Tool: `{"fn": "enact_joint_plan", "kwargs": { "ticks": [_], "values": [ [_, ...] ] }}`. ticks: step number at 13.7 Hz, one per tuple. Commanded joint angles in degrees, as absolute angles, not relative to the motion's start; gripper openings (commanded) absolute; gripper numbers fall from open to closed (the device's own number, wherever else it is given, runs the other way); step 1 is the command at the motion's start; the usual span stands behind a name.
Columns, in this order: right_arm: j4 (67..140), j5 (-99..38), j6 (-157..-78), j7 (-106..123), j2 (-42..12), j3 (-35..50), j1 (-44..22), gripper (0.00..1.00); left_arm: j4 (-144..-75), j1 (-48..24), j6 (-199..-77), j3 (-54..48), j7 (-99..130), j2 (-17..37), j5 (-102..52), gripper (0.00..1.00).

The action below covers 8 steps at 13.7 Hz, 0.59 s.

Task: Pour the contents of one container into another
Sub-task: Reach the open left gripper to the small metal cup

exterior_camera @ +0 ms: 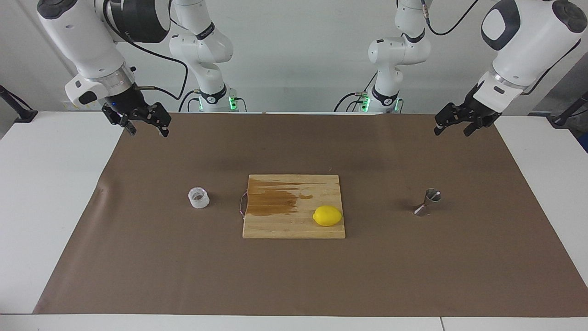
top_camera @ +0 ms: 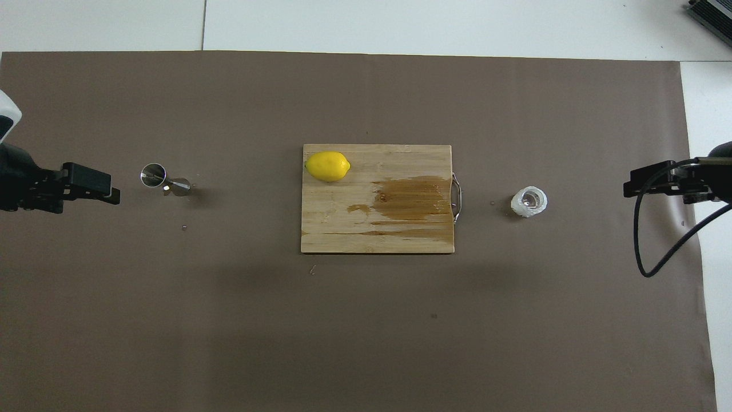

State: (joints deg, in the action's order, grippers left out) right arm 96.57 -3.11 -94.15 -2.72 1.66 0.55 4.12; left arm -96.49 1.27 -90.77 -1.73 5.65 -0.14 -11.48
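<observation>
1. Facing view: left gripper (exterior_camera: 452,127) and right gripper (exterior_camera: 146,125) hang with fingers spread, holding nothing.
2. Overhead view: white cup (top_camera: 529,201) stands beside the cutting board (top_camera: 377,229) toward the right arm's end; steel jigger (top_camera: 160,178) stands toward the left arm's end.

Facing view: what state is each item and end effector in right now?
Small ridged translucent white plastic cup: upright, clear inside, untouched.
Shiny steel hourglass jigger: upright, untouched.
Yellow lemon: whole, on board.
Wooden cutting board: flat, wet stain.
Left end effector: open, raised, empty.
Right end effector: open, raised, empty.
</observation>
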Motion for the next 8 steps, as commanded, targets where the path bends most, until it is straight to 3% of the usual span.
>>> {"fn": "enact_joint_plan", "kwargs": {
  "ticks": [1, 8],
  "values": [
    [97.73, -3.43, -93.78, -2.37, 2.90, 1.49, 5.27, 1.00, -95.89, 3.07, -90.71, -1.85, 13.16, 5.08, -16.34, 1.00],
    [97.73, -3.43, -93.78, -2.37, 2.90, 1.49, 5.27, 1.00, -95.54, 9.92, -86.06, -2.46, 26.88, 14.05, -31.19, 1.00]
  ]
}}
